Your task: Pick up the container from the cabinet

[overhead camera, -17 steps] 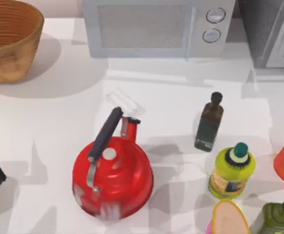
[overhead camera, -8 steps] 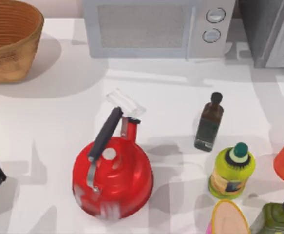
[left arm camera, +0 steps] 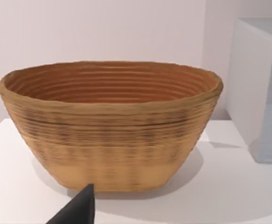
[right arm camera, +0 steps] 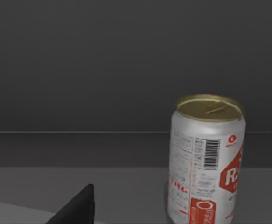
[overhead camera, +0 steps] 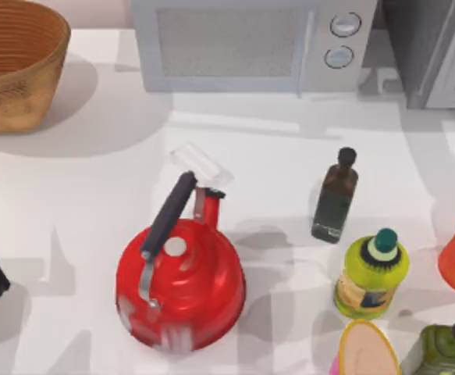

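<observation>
right gripper (right arm camera: 82, 205) seen inside dark cabinet (right arm camera: 126, 70), one dark fingertip in view; opening cannot be told, nothing seen held. soda can (right arm camera: 205, 158) stands upright on cabinet shelf, ahead of gripper and off to one side, apart from fingertip. in top view, shadows beside microwave (overhead camera: 243, 43) have shifted slightly against a second ago: right arm judged nearing can. left gripper (left arm camera: 77, 210) parked facing wicker basket (left arm camera: 110, 123); opening cannot be told.

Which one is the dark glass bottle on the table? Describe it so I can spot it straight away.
Start at the microwave at the table's back edge and come forward from its knobs. The dark glass bottle stands upright there, right of the red kettle. It is slim and brown-black with a black cap, unlike the squat yellow-green bottle in front of it.
</observation>
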You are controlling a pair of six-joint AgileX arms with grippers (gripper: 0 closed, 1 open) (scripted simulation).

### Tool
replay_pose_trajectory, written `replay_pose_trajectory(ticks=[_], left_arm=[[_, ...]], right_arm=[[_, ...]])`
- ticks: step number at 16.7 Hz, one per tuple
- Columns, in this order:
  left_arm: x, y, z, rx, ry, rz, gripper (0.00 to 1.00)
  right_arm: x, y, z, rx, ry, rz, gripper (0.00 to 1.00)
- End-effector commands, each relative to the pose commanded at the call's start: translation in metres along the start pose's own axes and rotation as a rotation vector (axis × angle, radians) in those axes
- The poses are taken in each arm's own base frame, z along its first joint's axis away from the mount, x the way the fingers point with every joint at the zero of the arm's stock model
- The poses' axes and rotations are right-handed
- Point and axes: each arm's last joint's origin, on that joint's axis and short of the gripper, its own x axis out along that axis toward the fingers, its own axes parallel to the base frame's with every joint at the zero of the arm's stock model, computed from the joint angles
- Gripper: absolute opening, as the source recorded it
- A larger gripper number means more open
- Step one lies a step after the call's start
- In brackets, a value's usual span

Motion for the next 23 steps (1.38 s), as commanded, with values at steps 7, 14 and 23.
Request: replay_pose_trajectory(ticks=[7, 14, 23], left_arm=[[0.0, 0.0, 0.0, 0.0, 0.0, 0.0, 1.0], [0.0, 0.0, 0.0, 0.0, 0.0, 0.0, 1.0], [0.0, 0.0, 0.0, 0.0, 0.0, 0.0, 1.0]], right_arm=[[0.021, 0.0, -0.022, 0.0, -0.003, -0.006, 1.0], [0.046, 0.001, -0.02, 0.0, -0.003, -0.006, 1.0], [0.081, 0.0, -0.022, 0.0, -0.003, -0.006, 1.0]])
